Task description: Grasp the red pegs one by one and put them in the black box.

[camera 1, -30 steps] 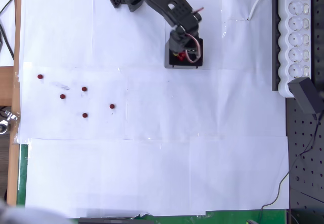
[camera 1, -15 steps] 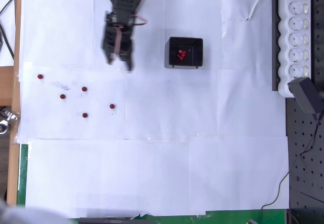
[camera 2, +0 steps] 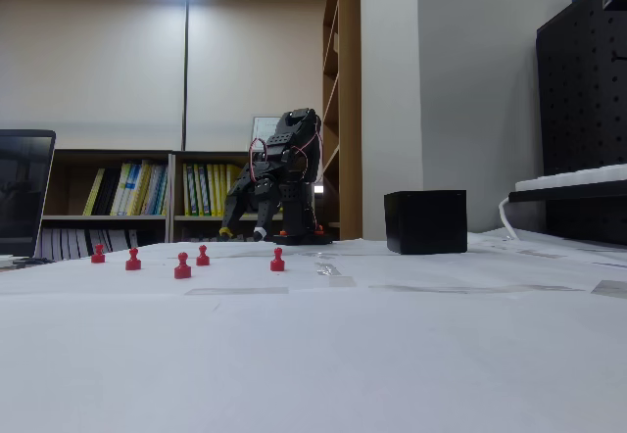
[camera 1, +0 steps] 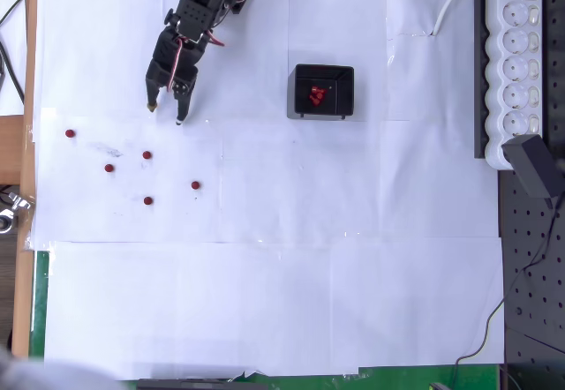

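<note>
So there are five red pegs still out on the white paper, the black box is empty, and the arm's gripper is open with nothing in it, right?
Not quite: the black box is not empty. The overhead view shows a few red pegs already lying inside it. The rest holds: five red pegs stand on the white paper, the nearest to the arm at, and the gripper is open and holds nothing.
</note>
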